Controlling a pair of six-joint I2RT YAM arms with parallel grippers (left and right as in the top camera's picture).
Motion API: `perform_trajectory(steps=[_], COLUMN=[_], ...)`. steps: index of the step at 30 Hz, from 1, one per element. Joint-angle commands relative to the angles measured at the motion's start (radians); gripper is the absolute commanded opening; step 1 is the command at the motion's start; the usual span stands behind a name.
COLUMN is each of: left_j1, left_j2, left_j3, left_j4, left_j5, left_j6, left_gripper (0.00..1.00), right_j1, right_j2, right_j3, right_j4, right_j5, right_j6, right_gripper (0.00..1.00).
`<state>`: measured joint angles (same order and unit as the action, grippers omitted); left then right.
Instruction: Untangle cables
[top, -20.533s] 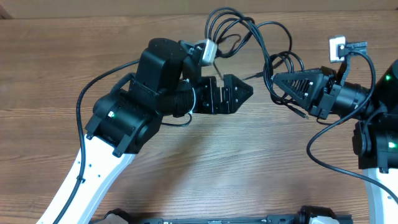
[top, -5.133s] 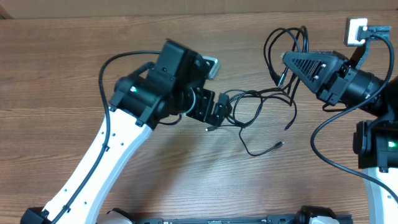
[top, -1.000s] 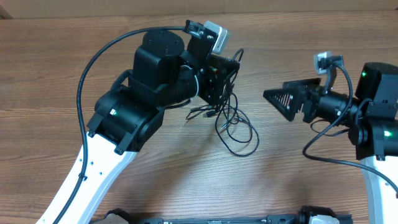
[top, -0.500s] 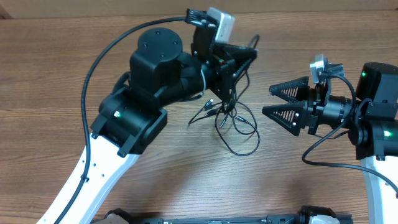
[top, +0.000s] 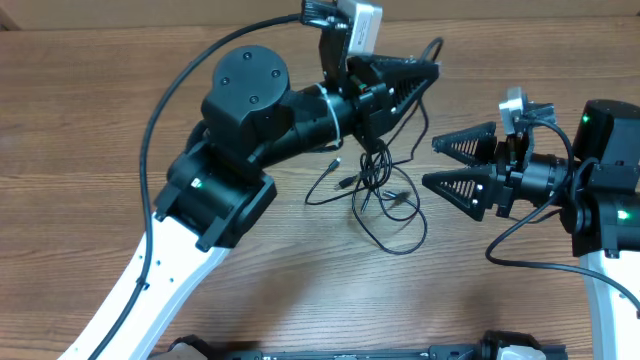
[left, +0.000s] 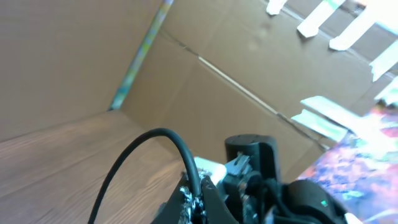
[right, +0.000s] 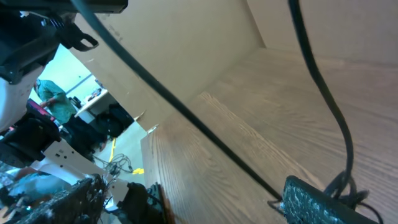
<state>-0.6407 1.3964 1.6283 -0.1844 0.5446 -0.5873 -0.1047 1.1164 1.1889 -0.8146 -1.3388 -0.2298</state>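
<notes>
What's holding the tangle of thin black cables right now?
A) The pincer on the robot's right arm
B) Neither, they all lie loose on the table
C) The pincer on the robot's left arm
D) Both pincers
C: the left pincer is shut on the cables, which hang from it down to the table, while the right pincer stands open beside them without touching.

white arm links (top: 140, 277); black joints (top: 245, 95); ribbed triangular fingers (top: 465, 143); green leds (top: 193, 183)
</notes>
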Motion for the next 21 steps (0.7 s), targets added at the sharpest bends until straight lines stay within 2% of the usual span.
perform_trajectory(steps=[1, 6, 10, 13, 15, 21], left_j1=[-0.026, -0.081, -0.1, -0.093, -0.088, -0.055], left_j2=[0.024, 0.056, 0.062, 0.06, 0.058, 0.055], left_j3=[0.011, 0.011, 0.011, 0.011, 0.011, 0.011], left_j4=[0.047, 0.108, 0.108, 0.118, 0.128, 0.131], left_j5=[0.051, 0.085, 0.114, 0.167, 0.185, 0.114], left_j6=[-0.066, -0.072, -0.073, -0.072, -0.071, -0.06], left_gripper=[0.04, 0.04, 0.04, 0.04, 0.04, 0.04], right_j1=[-0.001, -0.001, -0.001, -0.001, -0.001, -0.001], right_j2=[-0.003, -0.003, -0.003, -0.003, -0.003, -0.003], right_j3=[0.01, 0.01, 0.01, 0.01, 0.01, 0.01], right_j4=[0.022, 0.064, 0.097, 0.103, 0.112, 0.126], right_j5=[-0.018, -0.014, 0.068, 0.178, 0.24, 0.254], right_j6=[-0.007, -0.007, -0.006, 0.018, 0.047, 0.047], right_gripper=[0.89, 0.9, 0.89, 0.99, 1.0, 1.0])
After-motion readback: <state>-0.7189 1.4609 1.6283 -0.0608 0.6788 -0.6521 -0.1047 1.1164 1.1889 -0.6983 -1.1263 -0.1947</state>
